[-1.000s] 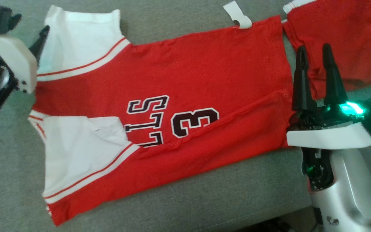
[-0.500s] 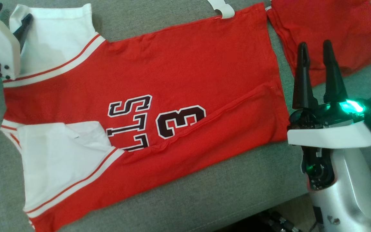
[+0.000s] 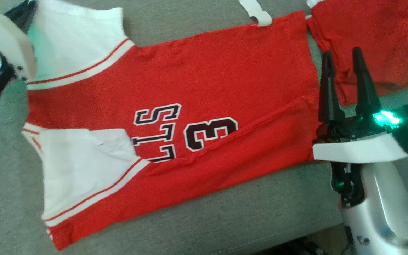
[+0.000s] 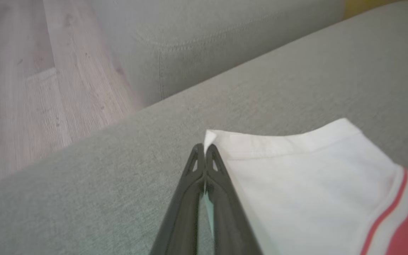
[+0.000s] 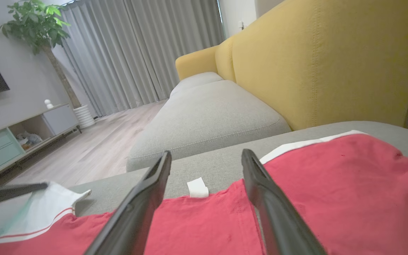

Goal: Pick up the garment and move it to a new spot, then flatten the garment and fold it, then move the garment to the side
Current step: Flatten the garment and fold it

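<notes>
Step in hand: looks like the folding stage. The red knit basketball shirt [image 3: 204,88] lies spread out, and its near long edge is already turned in over part of the black lettering.
Left gripper [image 4: 204,152]: fingers pressed tight together at the outer corner of the far white sleeve [image 4: 296,170]. A pale sliver shows between them, so I'd call that a pinch on the cloth.
Right gripper [image 3: 341,52]: fingers spread wide and holding nothing, hovering just past the shirt's hem end.
Where the shirt is: flat on the grey woven sofa cushion [image 3: 225,219], collar end towards the left arm.
Next move: my guess is the sleeve gets lifted and carried inward over the red body. That calls for a low, steady sweep so the thin fabric doesn't drag the rest askew.
Cloth and shapes: soft matte knit, limp, with red-striped white bands at the sleeve seams. The cushion is coarse and grippy-looking.
Nearby: a second red cloth piece with white trim [image 3: 367,35] lies just beside the hem, and a small white tag [image 3: 257,12] sits at the far edge.
</notes>
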